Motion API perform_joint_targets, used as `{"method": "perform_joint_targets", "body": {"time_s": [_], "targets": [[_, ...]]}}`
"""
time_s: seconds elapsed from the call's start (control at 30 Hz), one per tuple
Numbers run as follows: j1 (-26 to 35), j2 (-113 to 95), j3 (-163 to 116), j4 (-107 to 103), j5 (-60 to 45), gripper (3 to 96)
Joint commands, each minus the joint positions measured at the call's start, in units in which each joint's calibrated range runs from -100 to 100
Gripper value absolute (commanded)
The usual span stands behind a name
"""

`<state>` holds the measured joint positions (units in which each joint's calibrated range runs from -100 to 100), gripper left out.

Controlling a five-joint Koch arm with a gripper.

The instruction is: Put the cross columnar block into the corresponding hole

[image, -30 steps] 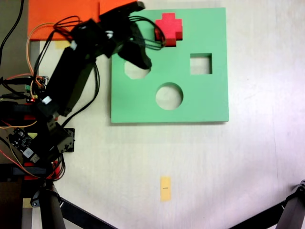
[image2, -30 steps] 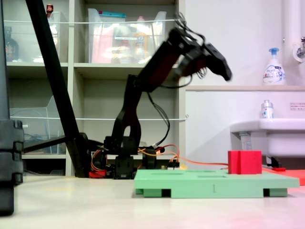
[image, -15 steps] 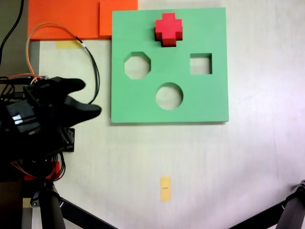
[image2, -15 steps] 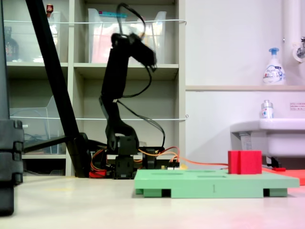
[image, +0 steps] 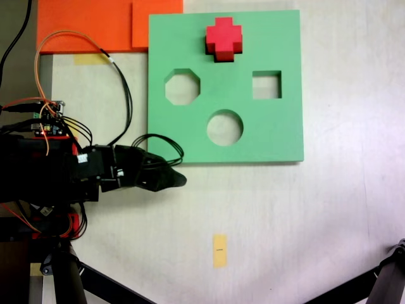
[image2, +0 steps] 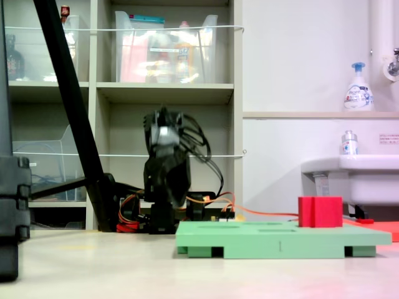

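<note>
Retreat of the arm: the tool (image: 172, 179), raised above the green foam board (image: 278, 136) a second ago, is now folded low beside the board's near corner, jaws apparently together and empty. The red cross block (image: 223, 39) is left seated upright in the board's far-edge cutout, so placement is judged complete.

Honestly nothing here I can actually read. The soap bottle (image2: 358, 86) and the smaller bottle (image2: 349, 142) in the second exterior view have labels, and there's a wall sticker (image2: 388, 138) beside them, but the print is way too small. The yellow tag (image: 219, 250) on my desk has a small dark mark, too tiny to read.
</note>
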<state>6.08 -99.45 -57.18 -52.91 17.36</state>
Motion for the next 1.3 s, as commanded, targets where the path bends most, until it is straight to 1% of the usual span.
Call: {"method": "perform_joint_targets", "body": {"time_s": [0.03, 0.07, 0.13, 0.17, 0.2, 0.23, 0.3, 0.33, 0.37, 0.6, 0.77, 1.2, 1.3], "targets": [[-1.42, -0.55, -16.4, 35.05, -4.49, 56.0], [-2.05, -0.55, -26.27, 49.21, -6.5, 54.0], [-2.49, -0.55, -42.42, 73.47, -11.09, 47.2], [-2.49, -0.55, -42.82, 78.38, -13.14, 46.9], [-2.49, -0.55, -42.82, 78.96, -14.6, 47.0], [-2.59, -0.55, -42.82, 76.36, -15.48, 47.5], [-3.32, -0.55, -42.82, 61.72, -15.58, 50.6], [-3.47, -0.55, -42.82, 55.75, -15.63, 50.9], [-3.47, -0.55, -42.82, 53.25, -15.73, 48.9], [-4.1, -0.55, -42.82, 53.06, -15.58, 48.6], [-7.57, -0.55, -42.82, 53.25, -15.58, 48.6], [-7.52, -0.55, -42.82, 53.25, -15.63, 48.6], [-5.47, -0.55, -42.82, 53.35, -15.63, 48.6]]}}
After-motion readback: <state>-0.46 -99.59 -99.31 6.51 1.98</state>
